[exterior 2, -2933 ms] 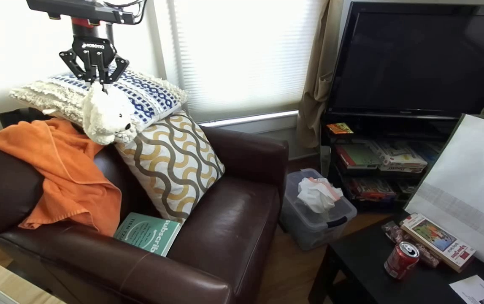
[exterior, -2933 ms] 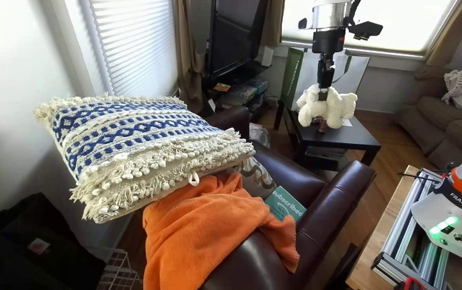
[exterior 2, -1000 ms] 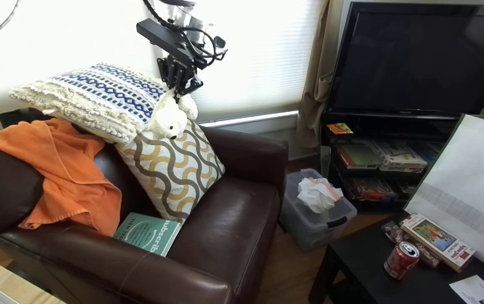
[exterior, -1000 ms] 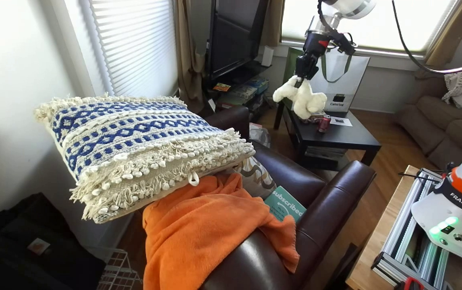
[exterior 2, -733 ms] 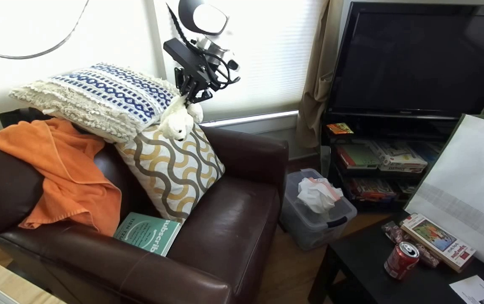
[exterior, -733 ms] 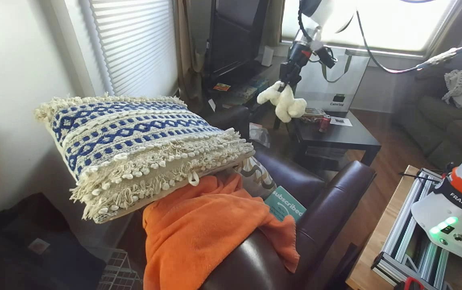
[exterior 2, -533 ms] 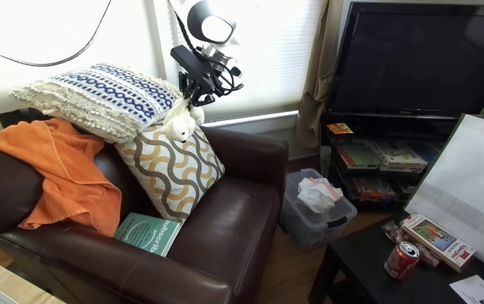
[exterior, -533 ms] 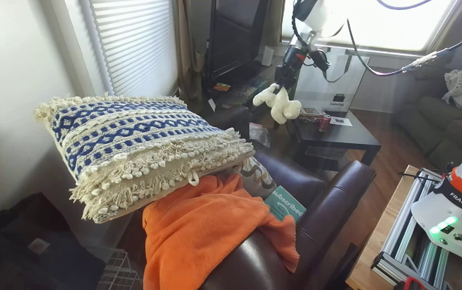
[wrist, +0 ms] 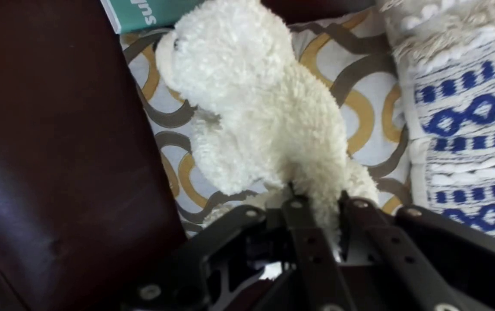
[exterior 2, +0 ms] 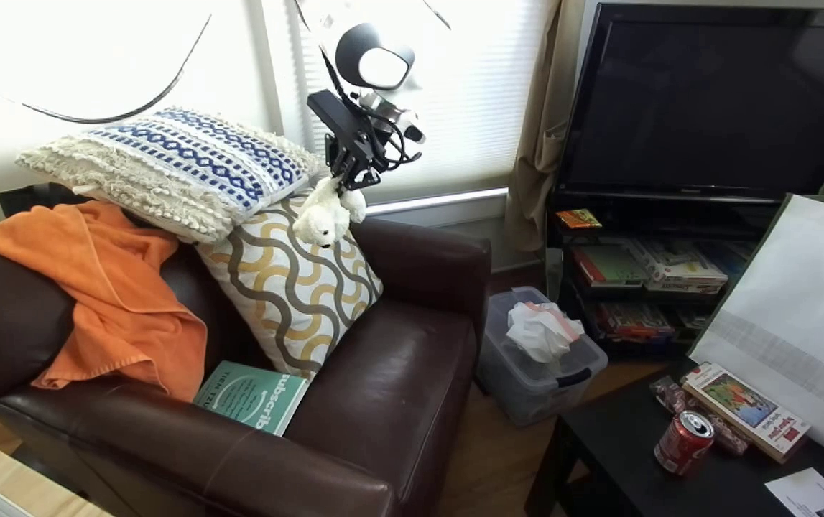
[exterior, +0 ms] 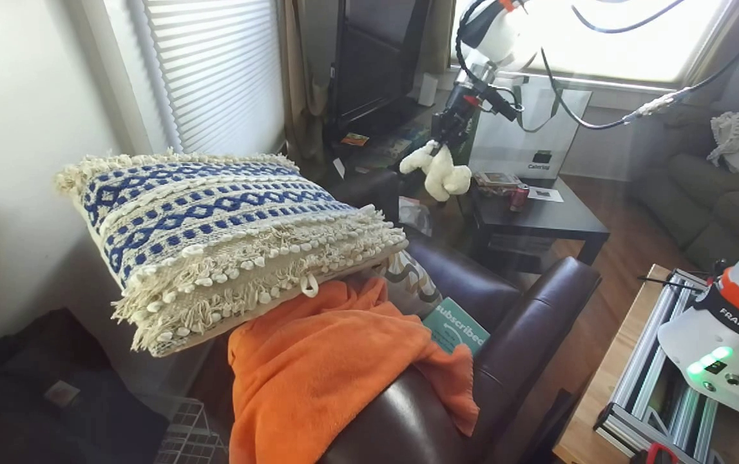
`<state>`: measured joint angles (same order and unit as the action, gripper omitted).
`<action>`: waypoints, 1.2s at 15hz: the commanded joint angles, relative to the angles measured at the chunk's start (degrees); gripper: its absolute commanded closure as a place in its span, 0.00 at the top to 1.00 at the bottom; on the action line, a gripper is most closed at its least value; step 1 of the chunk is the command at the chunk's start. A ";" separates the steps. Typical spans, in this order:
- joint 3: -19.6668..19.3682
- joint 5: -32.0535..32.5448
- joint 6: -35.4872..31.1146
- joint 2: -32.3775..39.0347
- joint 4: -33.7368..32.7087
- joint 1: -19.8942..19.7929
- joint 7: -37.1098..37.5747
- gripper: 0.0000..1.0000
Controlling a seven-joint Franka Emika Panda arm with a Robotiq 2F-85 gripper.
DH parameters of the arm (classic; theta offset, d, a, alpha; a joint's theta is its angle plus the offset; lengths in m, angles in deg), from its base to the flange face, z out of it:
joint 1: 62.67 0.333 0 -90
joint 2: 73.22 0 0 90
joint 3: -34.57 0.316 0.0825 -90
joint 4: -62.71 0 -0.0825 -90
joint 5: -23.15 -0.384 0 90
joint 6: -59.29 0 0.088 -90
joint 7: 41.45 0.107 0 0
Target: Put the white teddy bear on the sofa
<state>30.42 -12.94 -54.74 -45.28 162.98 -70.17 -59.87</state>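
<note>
From the left in an exterior view: the brown leather sofa (exterior 2: 397, 370) is draped with an orange cloth (exterior 2: 121, 301), and a blue-and-white tasselled pillow (exterior 2: 174, 169) is piled above. A green book (exterior 2: 253, 398) is lodged lower down. And here, off the black tabletop (exterior 2: 616, 431) altogether, beyond its left corner, the white teddy bear (exterior 2: 324, 217) is held in the air over the sofa! In the wrist view it is pinched by the gripper (wrist: 318, 198), fur squeezed between the fingers (wrist: 310, 242). A clear bin (exterior 2: 519, 398) is seen near that corner; a red can (exterior 2: 681, 446) is stood upright, in from the tabletop's left edge.
</note>
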 commanded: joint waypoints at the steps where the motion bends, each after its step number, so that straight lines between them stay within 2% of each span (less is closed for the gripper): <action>1: 0.36 5.83 2.04 13.99 -13.26 -1.09 9.41 0.04; 4: 1.46 12.89 6.64 23.10 -21.48 -1.11 12.77 0.04; 6: 1.20 17.71 8.21 28.73 -27.09 0.41 15.60 0.04; 8: 1.82 19.86 9.66 33.01 -32.50 0.34 17.51 0.04; 9: 2.73 18.69 5.71 27.83 -24.38 -0.50 15.35 0.14; 11: 2.90 19.67 6.67 31.27 -28.61 -0.09 16.47 0.14; 12: 2.90 19.83 7.00 32.02 -29.78 -0.09 16.63 0.04; 18: 2.11 21.70 8.49 38.31 -35.82 0.49 21.14 0.04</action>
<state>32.07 7.01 -47.60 -11.36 132.16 -69.38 -42.13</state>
